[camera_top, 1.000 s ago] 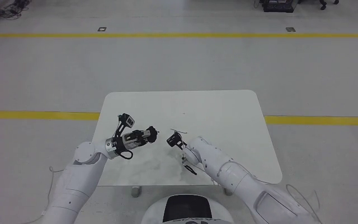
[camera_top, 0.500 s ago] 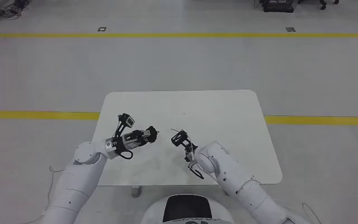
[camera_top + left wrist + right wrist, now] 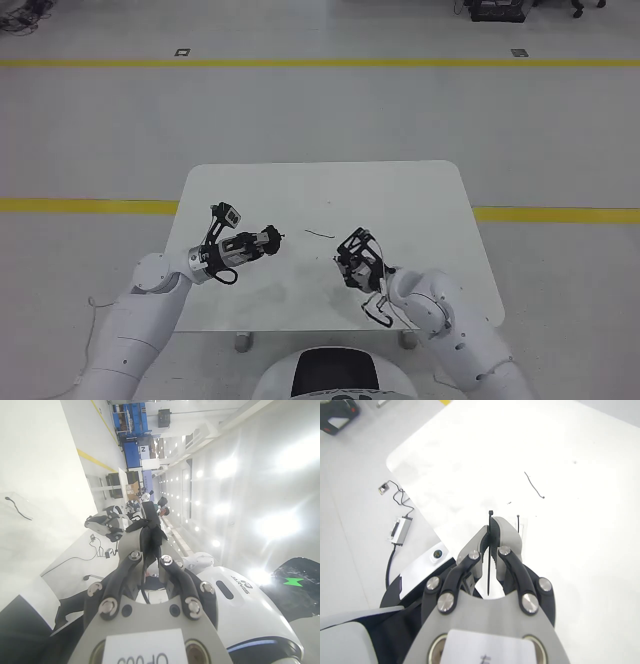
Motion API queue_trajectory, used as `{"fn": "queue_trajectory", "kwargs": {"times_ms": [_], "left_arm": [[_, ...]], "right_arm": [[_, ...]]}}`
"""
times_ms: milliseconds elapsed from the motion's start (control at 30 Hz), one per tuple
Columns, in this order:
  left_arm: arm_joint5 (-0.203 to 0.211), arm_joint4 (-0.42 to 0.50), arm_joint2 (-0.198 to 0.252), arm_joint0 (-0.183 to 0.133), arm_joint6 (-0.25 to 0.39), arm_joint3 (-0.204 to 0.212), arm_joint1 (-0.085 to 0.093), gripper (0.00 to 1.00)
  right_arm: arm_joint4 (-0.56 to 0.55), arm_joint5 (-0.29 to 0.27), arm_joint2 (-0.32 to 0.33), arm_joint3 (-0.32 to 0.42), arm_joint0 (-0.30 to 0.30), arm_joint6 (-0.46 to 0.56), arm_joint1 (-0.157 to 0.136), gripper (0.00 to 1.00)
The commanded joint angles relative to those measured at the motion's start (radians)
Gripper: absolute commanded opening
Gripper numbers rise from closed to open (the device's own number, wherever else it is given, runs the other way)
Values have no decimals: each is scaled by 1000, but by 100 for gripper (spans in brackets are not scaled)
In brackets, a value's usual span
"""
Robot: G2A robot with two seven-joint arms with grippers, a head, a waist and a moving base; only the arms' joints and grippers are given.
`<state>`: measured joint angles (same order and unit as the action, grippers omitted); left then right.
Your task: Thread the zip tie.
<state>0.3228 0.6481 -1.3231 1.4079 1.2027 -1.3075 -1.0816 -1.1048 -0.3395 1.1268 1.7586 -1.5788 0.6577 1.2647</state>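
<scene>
We see the right gripper (image 3: pixel 492 530) has risen from the table (image 3: pixel 430 190), clamped on the zip tie (image 3: pixel 489 560), whose head pokes past its fingertips, leaving a second tie (image 3: pixel 320 235) lying loose there. So we judge threading not yet begun. The left gripper (image 3: pixel 274 239) hangs level opposite, fingers together.

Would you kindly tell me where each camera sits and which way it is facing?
Top view: above the arms, looking down on the table; both arms show.
Left wrist view: looks sideways across the room past the left gripper.
Right wrist view: looks down past the right gripper, shut on a zip tie.
Shared: all three show the loose zip tie.
</scene>
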Motion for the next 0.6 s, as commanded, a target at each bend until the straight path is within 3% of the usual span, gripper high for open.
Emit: {"fn": "queue_trajectory", "kwargs": {"times_ms": [0,67,400,500,567], "left_arm": [[0,0,0,0,0,0,0,0],[0,0,0,0,0,0,0,0],[0,0,0,0,0,0,0,0],[-3,-1,2,0,-4,-1,0,0],[-40,10,16,1,2,-12,0,0]], "right_arm": [[43,-1,-22,3,10,-51,-30,0],[94,-1,-50,-4,29,-59,-55,0],[94,-1,-50,-4,29,-59,-55,0],[107,-1,-31,6,20,-145,-59,0],[95,-1,-23,43,-3,-233,-73,0]]}}
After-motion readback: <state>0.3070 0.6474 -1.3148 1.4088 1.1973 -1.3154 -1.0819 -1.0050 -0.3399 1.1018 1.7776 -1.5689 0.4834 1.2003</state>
